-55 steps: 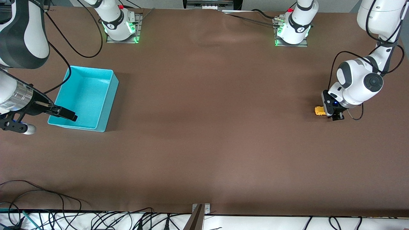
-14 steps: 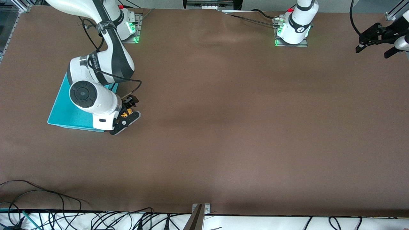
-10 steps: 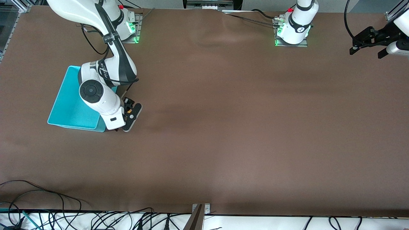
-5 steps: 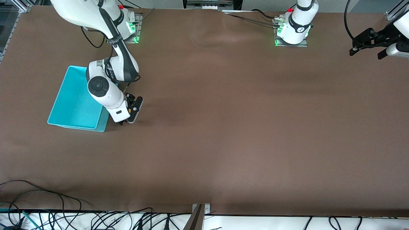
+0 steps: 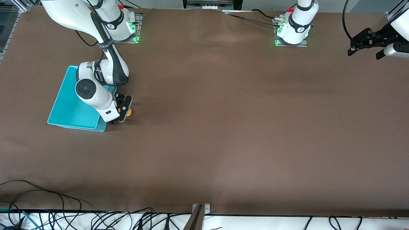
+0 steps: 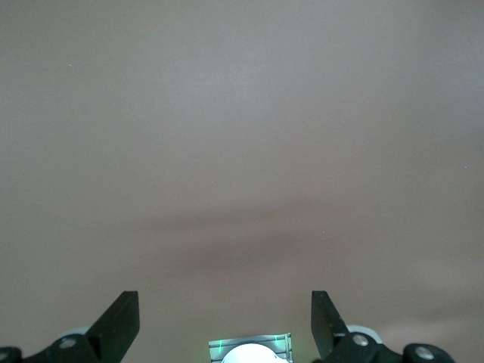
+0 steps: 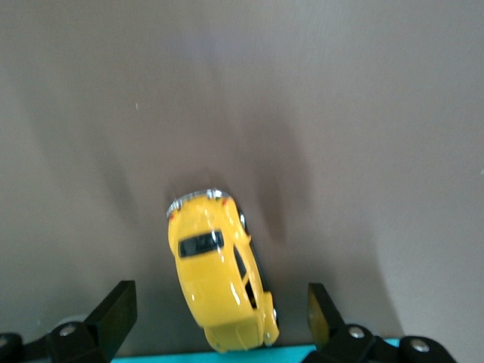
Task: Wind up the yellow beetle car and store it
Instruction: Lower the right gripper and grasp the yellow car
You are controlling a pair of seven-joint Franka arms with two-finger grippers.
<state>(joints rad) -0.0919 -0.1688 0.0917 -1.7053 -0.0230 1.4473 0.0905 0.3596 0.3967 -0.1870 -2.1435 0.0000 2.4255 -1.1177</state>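
My right gripper (image 7: 215, 318), fingers spread and empty, hovers over the yellow beetle car (image 7: 219, 280) on the table just beside the turquoise bin (image 5: 68, 108), while my left gripper (image 5: 366, 43) waits open; next, I judge, grasp and bin it.

The car (image 7: 218, 281) sits on the brown tabletop (image 7: 340, 113), between the spread jaws of the right gripper (image 7: 215, 321) and touching neither. A turquoise edge (image 7: 302, 352) shows just beside the car's end nearest the camera.
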